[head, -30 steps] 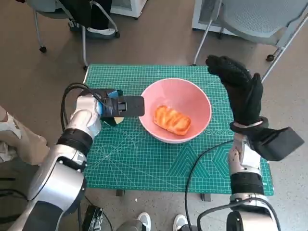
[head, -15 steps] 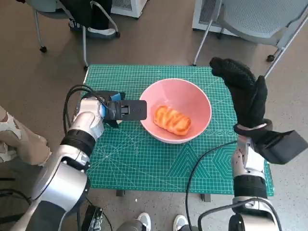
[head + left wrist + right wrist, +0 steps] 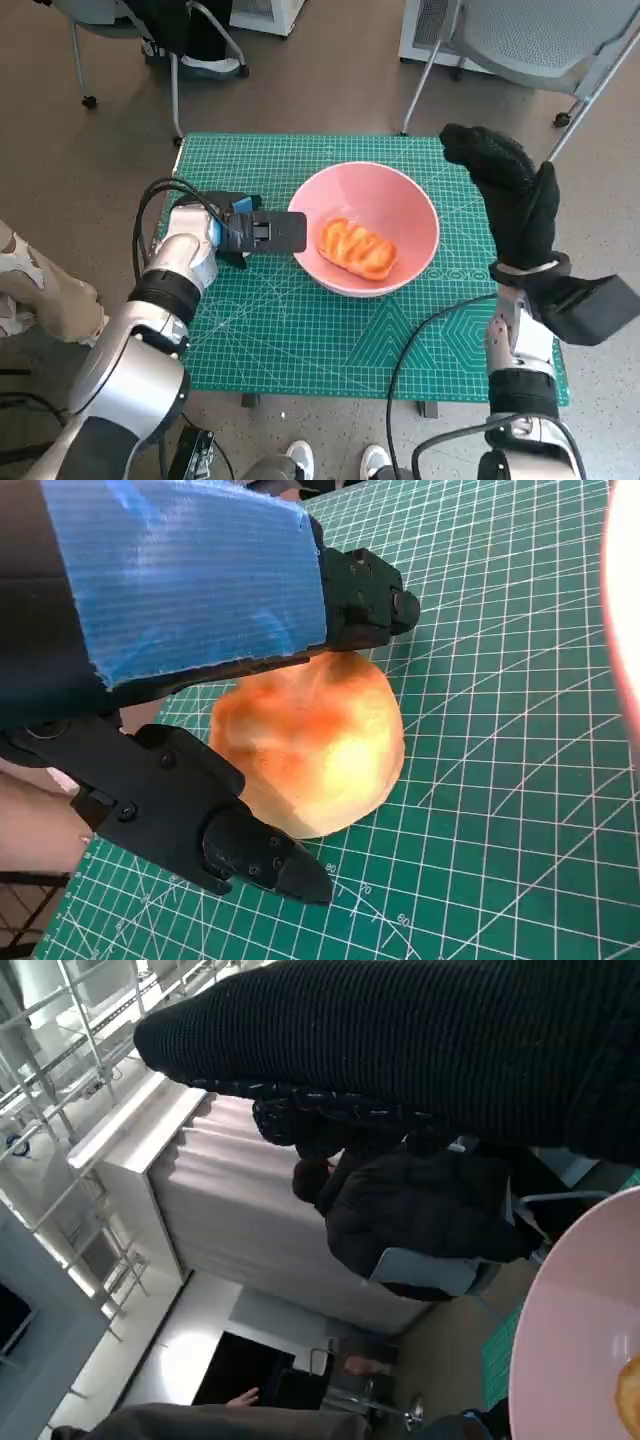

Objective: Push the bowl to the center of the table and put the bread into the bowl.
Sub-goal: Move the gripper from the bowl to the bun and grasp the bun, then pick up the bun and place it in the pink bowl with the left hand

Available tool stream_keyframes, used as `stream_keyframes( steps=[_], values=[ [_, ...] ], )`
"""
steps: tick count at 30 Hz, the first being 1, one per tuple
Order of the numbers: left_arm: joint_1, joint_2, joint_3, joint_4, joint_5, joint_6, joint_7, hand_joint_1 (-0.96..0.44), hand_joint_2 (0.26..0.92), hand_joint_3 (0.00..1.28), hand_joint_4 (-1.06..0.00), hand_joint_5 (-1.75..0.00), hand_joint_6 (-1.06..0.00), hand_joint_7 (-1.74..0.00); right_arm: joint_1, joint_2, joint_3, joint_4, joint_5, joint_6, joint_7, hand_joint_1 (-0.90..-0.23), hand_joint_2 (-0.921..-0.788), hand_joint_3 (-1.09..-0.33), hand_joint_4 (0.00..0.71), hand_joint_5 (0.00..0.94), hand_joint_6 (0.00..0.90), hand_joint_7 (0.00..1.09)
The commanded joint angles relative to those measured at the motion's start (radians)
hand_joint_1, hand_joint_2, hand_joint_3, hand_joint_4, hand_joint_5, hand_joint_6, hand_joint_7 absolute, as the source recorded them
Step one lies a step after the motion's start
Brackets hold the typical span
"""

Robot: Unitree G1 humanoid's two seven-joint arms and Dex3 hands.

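1. Bowl: pink, on the green cutting mat, near the middle of the table.
2. Bread: golden twisted loaf, lying inside the bowl.
3. Second bread: round bun, resting on the mat just beside the bowl's rim.
4. Left hand: blue-taped, low on the mat, fingers wide open over the bun, not grasping it.
5. Right hand: gloved, raised upright beside the bowl, fingers extended, holding nothing.
6. Person: dark jacket, seated on a chair in the background.
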Motion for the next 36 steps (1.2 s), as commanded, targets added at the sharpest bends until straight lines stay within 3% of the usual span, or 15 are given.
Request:
stream_keyframes(
  steps=[1, 7, 9, 11, 12, 13, 16, 17, 19, 21, 24, 25, 28, 34, 36],
  values=[
    [0.000, -0.006, -0.009, 0.014, -0.005, -0.011, 0.000, -0.34, 0.687, 0.00, 0.00, 0.00, -0.15, 0.00, 0.036, -0.006, -0.002, -0.011, 0.007, 0.024, -0.007, -0.677, -0.921, -0.805, 0.180, 0.001, 0.001, 0.52],
    [-0.001, -0.002, -0.013, 0.019, -0.007, -0.015, -0.001, -0.32, 0.693, 0.01, -0.03, -0.01, -0.15, -0.01, 0.035, -0.006, -0.001, -0.011, 0.001, 0.025, -0.011, -0.677, -0.921, -0.805, 0.180, 0.000, 0.002, 0.52],
    [-0.001, -0.002, -0.006, 0.019, -0.015, -0.008, 0.004, -0.27, 0.700, 0.01, -0.11, -0.04, -0.16, -0.01, 0.034, -0.006, 0.000, -0.010, 0.000, 0.025, -0.011, -0.677, -0.921, -0.806, 0.179, 0.000, 0.002, 0.52],
    [0.002, -0.004, 0.008, 0.018, -0.027, 0.008, 0.023, -0.19, 0.713, 0.01, -0.18, -0.40, -0.19, -0.01, 0.034, -0.006, 0.000, -0.008, -0.001, 0.024, -0.011, -0.677, -0.921, -0.807, 0.179, 0.000, 0.002, 0.52],
    [0.005, -0.006, 0.015, 0.017, -0.033, 0.018, 0.035, -0.10, 0.714, 0.03, -0.21, -0.89, -0.21, -0.01, 0.033, -0.006, 0.000, -0.007, -0.001, 0.023, -0.011, -0.676, -0.921, -0.807, 0.179, 0.000, 0.002, 0.52],
    [0.009, -0.010, 0.023, 0.016, -0.040, 0.031, 0.057, -0.05, 0.715, 0.04, -0.23, -1.20, -0.22, -0.01, 0.032, -0.006, 0.001, -0.006, -0.002, 0.023, -0.012, -0.676, -0.921, -0.807, 0.179, 0.000, 0.002, 0.52],
    [0.026, -0.021, 0.024, 0.014, -0.043, 0.063, 0.132, 0.08, 0.735, 0.07, -0.38, -1.57, -0.28, -0.02, 0.031, -0.007, 0.002, -0.005, -0.005, 0.022, -0.014, -0.674, -0.921, -0.809, 0.179, 0.000, 0.002, 0.52],
    [0.032, -0.023, 0.019, 0.013, -0.038, 0.070, 0.156, 0.15, 0.687, 0.23, -0.44, -1.54, -0.29, -0.03, 0.030, -0.007, 0.003, -0.006, -0.006, 0.022, -0.015, -0.674, -0.921, -0.810, 0.179, 0.000, 0.002, 0.52],
    [0.042, -0.025, 0.006, 0.012, -0.024, 0.075, 0.198, 0.32, 0.519, 0.69, -0.59, -1.51, -0.33, -0.03, 0.029, -0.007, 0.004, -0.007, -0.007, 0.023, -0.016, -0.672, -0.921, -0.812, 0.179, 0.000, 0.002, 0.52],
    [0.056, -0.021, -0.018, 0.010, 0.000, 0.072, 0.251, 0.37, 0.511, 0.81, -0.59, -1.54, -0.37, -0.04, 0.028, -0.008, 0.003, -0.008, -0.006, 0.026, -0.015, -0.672, -0.921, -0.813, 0.179, 0.000, 0.001, 0.52],
    [0.067, -0.013, -0.042, 0.011, 0.017, 0.060, 0.284, 0.39, 0.531, 0.86, -0.57, -1.56, -0.41, -0.06, 0.028, -0.010, 0.003, -0.013, -0.003, 0.030, -0.014, -0.671, -0.921, -0.813, 0.179, 0.000, 0.001, 0.52],
    [0.068, -0.011, -0.048, 0.012, 0.019, 0.055, 0.289, 0.38, 0.605, 0.82, -0.48, -1.62, -0.44, -0.07, 0.027, -0.011, 0.003, -0.013, -0.002, 0.032, -0.013, -0.671, -0.921, -0.814, 0.178, 0.000, 0.001, 0.52],
    [0.068, -0.007, -0.049, 0.014, 0.014, 0.047, 0.286, 0.38, 0.662, 0.80, -0.41, -1.67, -0.49, -0.09, 0.027, -0.013, 0.002, -0.017, 0.001, 0.034, -0.012, -0.671, -0.921, -0.815, 0.178, 0.000, 0.000, 0.52],
    [0.062, -0.001, -0.044, 0.016, 0.002, 0.039, 0.264, 0.39, 0.613, 0.81, -0.51, -1.58, -0.61, -0.16, 0.023, -0.009, 0.003, -0.014, 0.002, 0.037, -0.013, -0.673, -0.921, -0.815, 0.178, 0.000, 0.000, 0.52],
    [0.062, 0.002, -0.043, 0.016, 0.001, 0.034, 0.263, 0.39, 0.623, 0.74, -0.56, -1.51, -0.64, -0.23, 0.023, -0.007, 0.004, -0.013, 0.001, 0.037, -0.013, -0.675, -0.921, -0.815, 0.177, 0.000, -0.001, 0.52]
  ],
)
